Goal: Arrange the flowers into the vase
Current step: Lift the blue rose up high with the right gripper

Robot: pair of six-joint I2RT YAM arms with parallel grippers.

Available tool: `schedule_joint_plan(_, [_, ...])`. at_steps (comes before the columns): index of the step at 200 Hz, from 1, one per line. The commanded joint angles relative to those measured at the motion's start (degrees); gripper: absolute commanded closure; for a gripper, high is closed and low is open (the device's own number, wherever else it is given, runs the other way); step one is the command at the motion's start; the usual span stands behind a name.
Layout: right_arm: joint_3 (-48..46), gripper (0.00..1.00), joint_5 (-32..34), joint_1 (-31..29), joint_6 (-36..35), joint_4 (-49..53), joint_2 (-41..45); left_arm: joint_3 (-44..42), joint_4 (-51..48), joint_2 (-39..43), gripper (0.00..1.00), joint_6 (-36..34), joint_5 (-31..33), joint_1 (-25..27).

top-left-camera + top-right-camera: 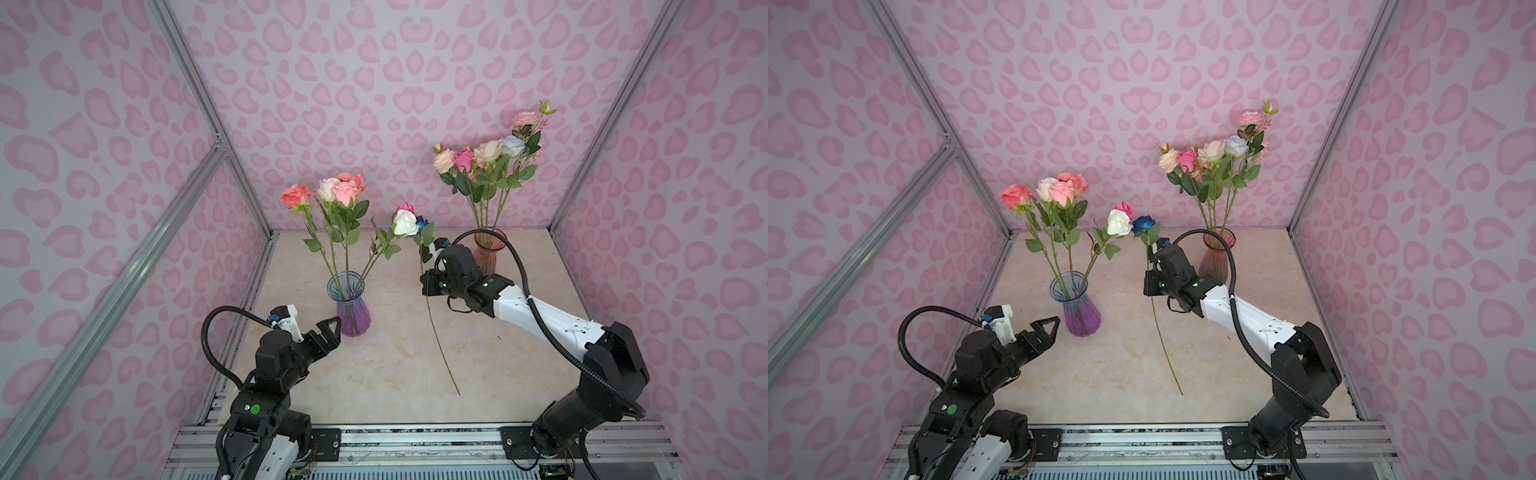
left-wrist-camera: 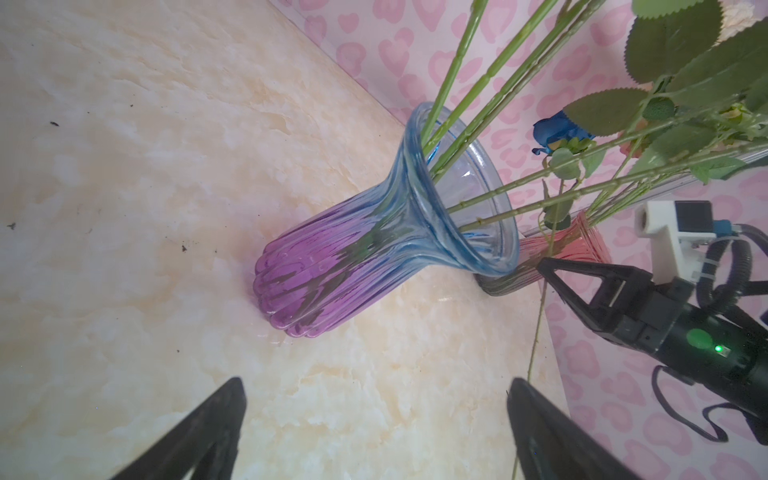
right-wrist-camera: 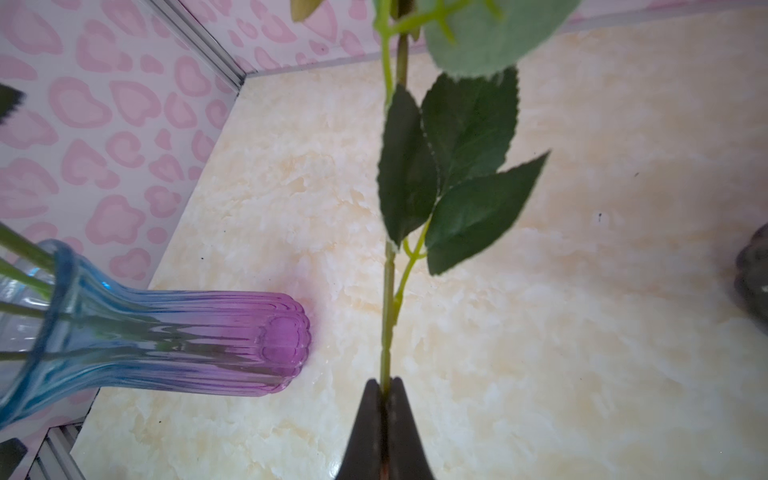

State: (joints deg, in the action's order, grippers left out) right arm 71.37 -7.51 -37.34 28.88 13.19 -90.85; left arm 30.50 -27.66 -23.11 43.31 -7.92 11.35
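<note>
Patterned walls [image 1: 374, 83] are closing in the table [image 1: 374, 374] on three sides. The widest bare stretch is lying in the middle and toward the front, between the arms. The purple vase [image 1: 348, 303] is standing left of centre and the pink vase [image 1: 490, 253] at the back right, well apart.

The right arm is reaching inward, and the right gripper [image 3: 385, 386] is pinching the stem [image 1: 438, 340] of the blue rose [image 1: 1144, 224] with its jaws pressed together. The bloom is sitting between the vases. The thin stem is trailing toward the front, and I cannot tell whether its tip is touching the table.

The left arm is crouching low, with the left gripper [image 1: 332, 328] just beside the purple vase, jaws spread and empty.

Both vases are showing ribbed glass with flared mouths, each holding leafy roses [image 1: 340, 189]. The table is gleaming marbled cream.
</note>
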Motion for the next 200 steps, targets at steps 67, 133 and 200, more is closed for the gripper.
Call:
schedule_joint_plan(67, [1.4,0.98,4.0,-0.3,-4.5,3.6,13.5,0.2,3.9,-2.8,0.01,0.1,-1.1,0.0])
schedule_joint_plan(133, [-6.9,0.99,19.6,-9.1,-11.1,-11.5,28.9,2.9,2.5,-3.1,0.01,-1.6,-0.1,0.0])
schedule_joint_plan(200, [1.7,0.99,19.9,-21.6,-21.4,-24.6,27.9,9.4,-5.8,-2.0,0.01,-2.0,8.0,-0.1])
